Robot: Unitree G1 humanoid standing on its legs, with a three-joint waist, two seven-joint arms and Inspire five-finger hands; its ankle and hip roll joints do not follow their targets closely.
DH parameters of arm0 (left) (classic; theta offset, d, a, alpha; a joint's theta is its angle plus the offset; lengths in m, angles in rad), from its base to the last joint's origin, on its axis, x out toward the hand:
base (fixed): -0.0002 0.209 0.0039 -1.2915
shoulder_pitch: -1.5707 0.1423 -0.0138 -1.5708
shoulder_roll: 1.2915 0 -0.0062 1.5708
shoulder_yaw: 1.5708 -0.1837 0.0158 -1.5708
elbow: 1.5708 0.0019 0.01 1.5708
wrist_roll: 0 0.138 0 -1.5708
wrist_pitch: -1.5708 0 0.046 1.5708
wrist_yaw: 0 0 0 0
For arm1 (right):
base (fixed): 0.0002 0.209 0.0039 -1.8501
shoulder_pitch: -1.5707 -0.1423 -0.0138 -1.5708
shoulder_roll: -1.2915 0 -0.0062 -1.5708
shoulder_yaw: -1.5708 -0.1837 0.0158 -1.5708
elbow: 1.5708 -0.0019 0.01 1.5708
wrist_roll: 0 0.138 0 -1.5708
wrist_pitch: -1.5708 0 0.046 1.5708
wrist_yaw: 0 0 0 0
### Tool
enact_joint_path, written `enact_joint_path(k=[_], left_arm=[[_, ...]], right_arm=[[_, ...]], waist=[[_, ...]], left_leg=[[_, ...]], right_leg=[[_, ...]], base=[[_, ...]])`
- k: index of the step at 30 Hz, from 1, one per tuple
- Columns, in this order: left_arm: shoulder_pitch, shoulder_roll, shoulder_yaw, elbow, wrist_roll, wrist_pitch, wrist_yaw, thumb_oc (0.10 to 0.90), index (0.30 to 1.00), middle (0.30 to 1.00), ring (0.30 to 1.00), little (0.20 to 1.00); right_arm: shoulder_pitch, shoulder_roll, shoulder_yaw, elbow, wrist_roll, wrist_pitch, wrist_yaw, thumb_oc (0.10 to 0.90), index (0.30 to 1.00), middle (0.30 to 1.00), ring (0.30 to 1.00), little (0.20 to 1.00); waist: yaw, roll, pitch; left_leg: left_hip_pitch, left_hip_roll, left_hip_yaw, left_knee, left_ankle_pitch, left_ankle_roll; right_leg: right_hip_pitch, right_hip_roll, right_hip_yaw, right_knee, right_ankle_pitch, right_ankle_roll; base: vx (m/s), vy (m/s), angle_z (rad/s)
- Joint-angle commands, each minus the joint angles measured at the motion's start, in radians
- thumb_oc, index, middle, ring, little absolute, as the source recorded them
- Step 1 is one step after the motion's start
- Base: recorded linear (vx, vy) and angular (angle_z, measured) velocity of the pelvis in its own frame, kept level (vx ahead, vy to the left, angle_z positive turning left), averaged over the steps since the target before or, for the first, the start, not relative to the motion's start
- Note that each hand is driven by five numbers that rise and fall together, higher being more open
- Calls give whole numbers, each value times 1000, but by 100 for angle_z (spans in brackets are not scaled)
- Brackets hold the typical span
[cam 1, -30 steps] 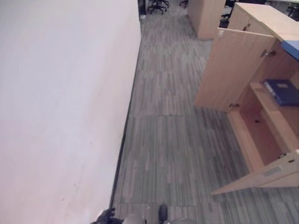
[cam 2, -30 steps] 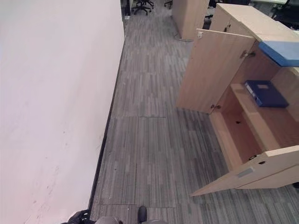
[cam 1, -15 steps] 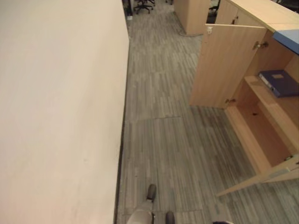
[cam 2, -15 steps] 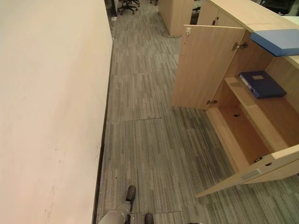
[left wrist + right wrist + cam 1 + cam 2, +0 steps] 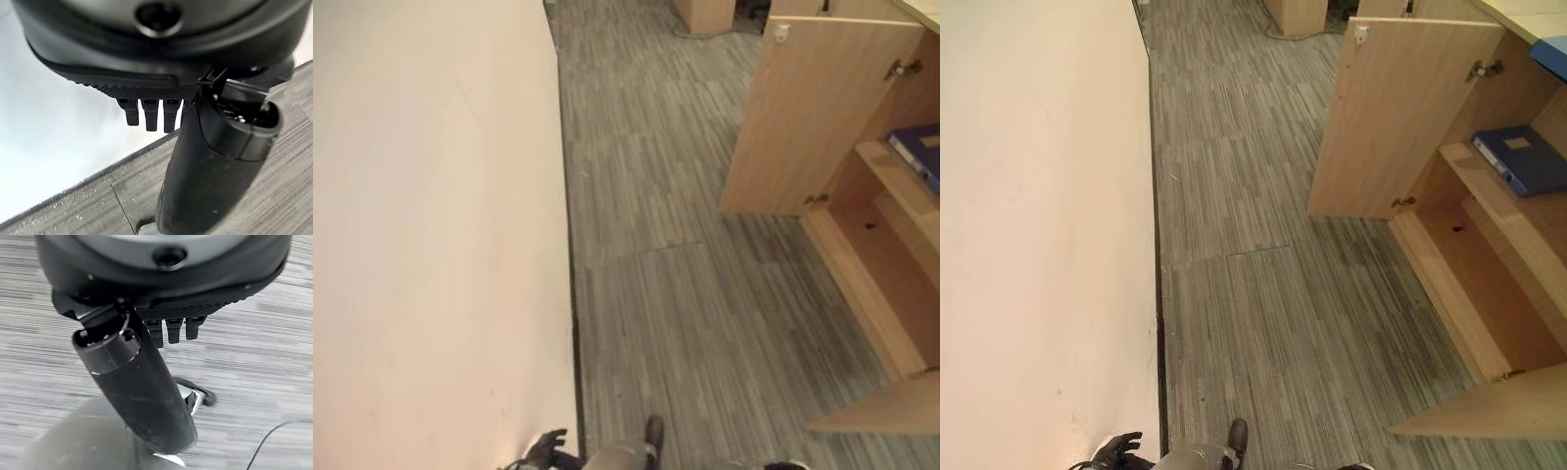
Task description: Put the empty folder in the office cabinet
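Nearest, at the bottom edge of the eye views, the left hand [image 5: 1118, 450] hangs low beside the white wall [image 5: 431, 225], its dark fingers [image 5: 150, 115] straight and relaxed with nothing between them and the thumb [image 5: 215, 166]; the left wrist view shows grey carpet and wall past them, no folder. The right hand [image 5: 142, 382] is likewise idle; its fingers [image 5: 171, 330] point down at the striped carpet floor [image 5: 1263, 294] and grip nothing (both hands, then, are free).

Farther out, to the robot's right and well apart from either hand, stands the office cabinet [image 5: 1469, 284] with its doors open; the far door [image 5: 1400, 108] stands swung wide toward the aisle, while the near door [image 5: 1489, 416] juts across the lower right of the eye views. On the cabinet's upper shelf [image 5: 1508, 211] lies a dark blue folder [image 5: 1523, 162], flat, its long axis running roughly along the shelf's front edge; the lower compartment [image 5: 1489, 294] beneath it looks bare. Whether this is the task's empty folder I cannot tell; if it is, the placing looks done. Another blue object [image 5: 1552, 54] sits on the cabinet's top at the view's edge; too little of it shows to name it.

The right hand is the nearer to the cabinet; any reach into it would call for the robot to turn right and close the gap first.
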Motion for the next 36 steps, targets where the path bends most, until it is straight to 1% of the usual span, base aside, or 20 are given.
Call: enact_joint_path(k=[1, 2, 4, 5, 7, 10, 11, 12, 13, 15, 16, 19, 22, 23, 25, 28, 30, 31, 33, 36], left_arm=[[58, 56, 30, 25, 20, 19, 12, 800, 900, 900, 900, 900], [61, 58, 39, 34, 10, 21, 2, 800, 900, 900, 900, 900], [63, 56, 43, 38, 5, 21, 1, 800, 900, 900, 900, 900], [72, 52, 48, 40, 2, 18, -3, 800, 900, 900, 900, 900], [77, 49, 49, 37, 1, 13, -1, 800, 900, 900, 900, 900], [93, 38, 61, 23, -11, 10, -1, 800, 900, 900, 900, 900], [96, 36, 67, 21, -15, 11, -3, 800, 900, 900, 900, 900], [99, 34, 74, 22, -21, 11, -3, 800, 900, 900, 900, 900], [102, 35, 98, 33, -28, 15, -3, 800, 900, 900, 900, 900], [115, 31, 116, 49, -29, 15, 2, 800, 900, 900, 900, 900], [128, 22, 134, 63, -36, 16, 4, 800, 900, 900, 900, 900], [122, 14, 128, 73, -30, 18, 12, 800, 900, 900, 900, 900], [79, 22, 102, 39, -47, 12, 27, 800, 900, 900, 900, 900], [52, 26, 73, 27, -38, 9, 38, 800, 900, 900, 900, 900], [33, 22, 41, 9, -30, 8, 36, 800, 900, 900, 900, 900], [31, 20, 38, 7, -31, 7, 34, 800, 900, 900, 900, 900], [33, 15, 47, 5, -43, 6, 31, 800, 900, 900, 900, 900], [38, 15, 58, 4, -51, 9, 29, 800, 900, 900, 900, 900], [42, 14, 60, 4, -54, 11, 27, 800, 900, 900, 900, 900], [49, 11, 72, 18, -64, 19, 24, 800, 900, 900, 900, 900]], right_arm=[[-15, 29, -28, -74, 33, -27, 12, 800, 900, 900, 900, 900], [-22, 35, -59, -89, 100, -32, 17, 800, 900, 900, 900, 900], [-25, 40, -69, -98, 136, -34, 25, 800, 900, 900, 900, 900], [-33, 53, -82, -140, 217, -47, 40, 800, 900, 900, 900, 900], [-41, 56, -85, -162, 259, -53, 40, 800, 900, 900, 900, 900], [-54, 60, -110, -189, 372, -60, 38, 800, 900, 900, 900, 900], [-54, 60, -117, -190, 391, -62, 37, 800, 900, 900, 900, 900], [-54, 62, -118, -183, 403, -58, 39, 800, 900, 900, 900, 900], [-53, 62, -127, -162, 402, -54, 40, 800, 900, 900, 900, 900], [-42, 65, -137, -129, 404, -53, 33, 800, 900, 900, 900, 900], [-25, 63, -150, -102, 386, -48, 33, 800, 900, 900, 900, 900], [-9, 45, -171, -33, 339, -40, 15, 800, 900, 900, 900, 900], [-7, 31, -212, 13, 357, -30, 1, 800, 900, 900, 900, 900], [-3, 26, -233, 24, 370, -29, -4, 800, 900, 900, 900, 900], [14, 21, -232, 38, 345, -26, -10, 800, 900, 900, 900, 900], [18, 21, -229, 40, 344, -27, -9, 800, 900, 900, 900, 900], [29, 19, -211, 29, 327, -31, -4, 800, 900, 900, 900, 900], [35, 15, -196, 23, 295, -32, -3, 800, 900, 900, 900, 900], [40, 13, -189, 25, 278, -30, -6, 800, 900, 900, 900, 900], [43, 8, -183, 38, 242, -25, -12, 800, 900, 900, 900, 900]], waist=[[-8, 36, 41], [-25, 50, 56], [-33, 55, 63], [-49, 61, 75], [-58, 60, 82], [-69, 46, 94], [-67, 38, 93], [-64, 36, 96], [-51, 18, 87], [-36, 6, 71], [-34, 5, 50], [-45, 20, 28], [-62, 39, 33], [-80, 48, 33], [-106, 52, 25], [-108, 51, 21], [-101, 39, 14], [-92, 10, 8], [-87, 1, 6], [-74, -38, 9]], left_leg=[[-46, 68, -17, 86, -69, -67], [8, 80, -19, 49, -63, -73], [31, 84, -16, 29, -60, -77], [81, 92, -16, -25, -51, -90], [110, 94, -19, -52, -46, -99], [187, 86, -27, -95, -65, -119], [199, 78, -25, -97, -73, -123], [224, 83, -20, -98, -92, -134], [247, 83, -8, -90, -118, -146], [284, 95, 14, -87, -159, -155], [321, 121, 22, -103, -176, -165], [364, 175, 26, -179, -157, -183], [378, 211, 10, -222, -143, -185], [397, 233, 8, -236, -150, -194], [388, 273, 34, -171, -146, -226], [377, 281, 43, -128, -118, -236], [334, 268, 39, 26, -18, -251], [277, 244, 14, 135, 48, -238], [252, 236, 6, 171, 47, -228], [165, 247, 19, 229, 17, -197]], right_leg=[[89, -50, -95, -222, 277, -5], [49, -27, -141, -270, 238, 0], [32, -16, -158, -299, 236, 7], [7, 9, -193, -403, 237, 23], [-6, 31, -202, -467, 248, 31], [-39, 76, -239, -655, 312, 70], [-30, 76, -268, -721, 323, 79], [-2, 82, -320, -795, 340, 85], [13, 64, -393, -864, 356, 94], [80, 64, -435, -912, 361, 89], [89, 74, -430, -897, 357, 79], [68, 91, -431, -825, 316, 66], [-1, 71, -424, -648, 230, 47], [-32, 62, -418, -556, 178, 32], [-8, 78, -403, -545, 123, 5], [13, 96, -392, -566, 121, -5], [81, 151, -359, -646, 131, -29], [118, 169, -327, -712, 157, -50], [138, 176, -304, -732, 156, -54], [186, 165, -253, -763, 156, -59]], base=[[231, 35, -5], [212, 17, 5], [168, -10, 4], [160, -28, 1], [130, -48, -2], [222, -103, -21], [292, -162, -21], [309, -234, -2], [370, -278, -11], [397, -272, -22], [393, -244, -27], [377, -301, -8], [211, -214, 3], [229, -216, 5], [276, -275, 42], [123, -156, 8], [154, -243, -46], [88, -183, -72], [72, -127, -79], [83, -97, -52]])
